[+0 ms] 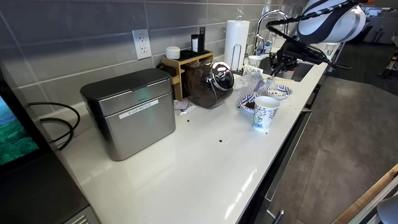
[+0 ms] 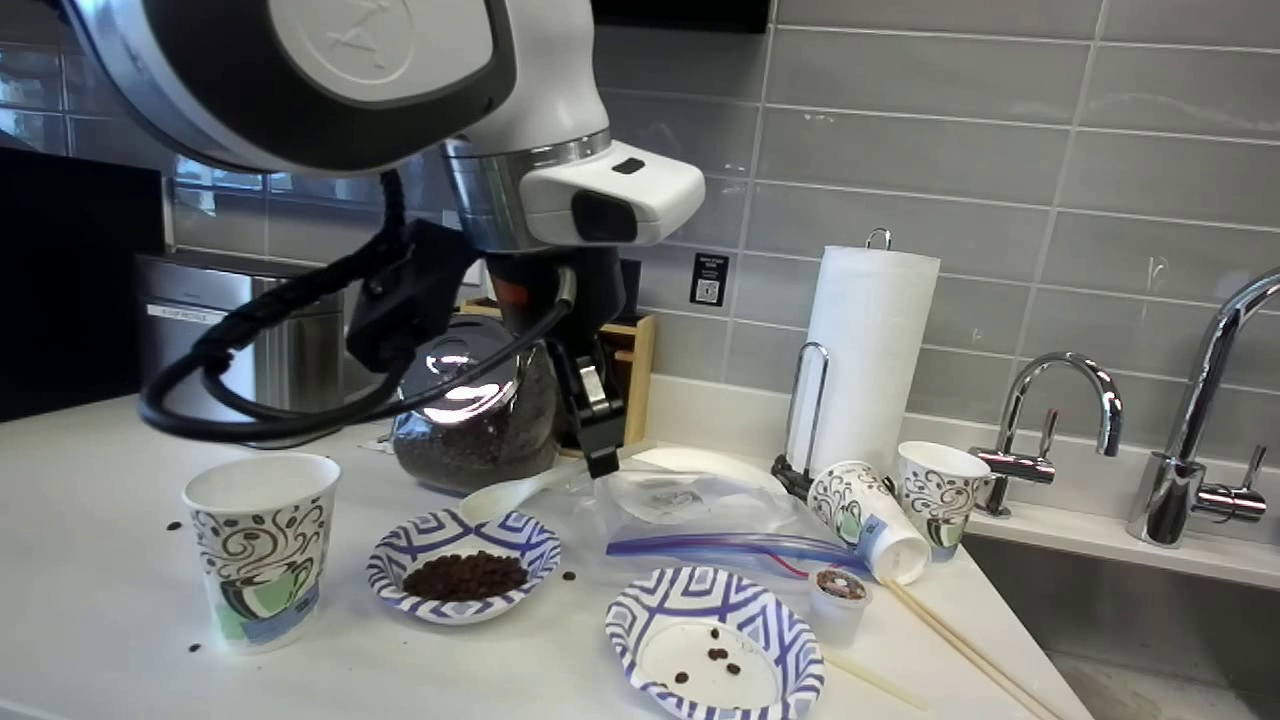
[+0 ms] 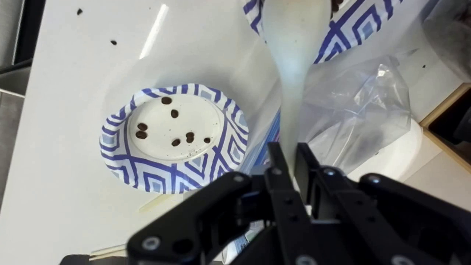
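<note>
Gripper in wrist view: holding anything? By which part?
A white spoon, by its handle; the gripper is closed on it.

A glossy white countertop [image 1: 174, 183] has a sink [image 2: 1120, 600] set into it. Near its back edge stand a steel bin [image 1: 146, 124], a wooden organizer [image 1: 178, 85], a slanted jar [image 1: 200, 87] and a paper towel roll [image 2: 870, 350]. Nearer the front edge are a patterned paper cup [image 1: 266, 113], a bean-filled paper bowl [image 2: 541, 553] and a matching bowl [image 3: 162, 178], with a plastic bag [image 2: 690, 500] behind the bowls. Beside the sink are an upright cup [image 2: 942, 500], a tipped cup [image 2: 860, 515] and chopsticks [image 2: 960, 642]. Loose dark beans [image 1: 220, 141] dot the surface.
</note>
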Controlling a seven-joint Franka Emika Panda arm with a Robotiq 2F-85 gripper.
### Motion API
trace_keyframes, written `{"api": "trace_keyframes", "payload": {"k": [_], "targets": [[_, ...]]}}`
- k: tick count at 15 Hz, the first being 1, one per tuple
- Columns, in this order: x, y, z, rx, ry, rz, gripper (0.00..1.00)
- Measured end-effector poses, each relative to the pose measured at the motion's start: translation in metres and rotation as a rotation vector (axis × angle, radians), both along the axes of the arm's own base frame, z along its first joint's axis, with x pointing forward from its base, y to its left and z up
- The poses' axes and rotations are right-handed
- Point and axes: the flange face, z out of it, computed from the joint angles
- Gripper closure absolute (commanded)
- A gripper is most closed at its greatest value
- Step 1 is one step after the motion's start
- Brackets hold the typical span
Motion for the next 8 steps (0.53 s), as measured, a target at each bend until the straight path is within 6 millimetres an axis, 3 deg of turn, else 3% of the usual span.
{"api": "trace_keyframes", "payload": {"k": [4, 8], "targets": [[0.009, 0.002, 0.005, -0.046, -0.113, 0.013, 0.97], [0.014, 0.006, -0.004, -0.053, -0.168, 0.012, 0.97]]}}
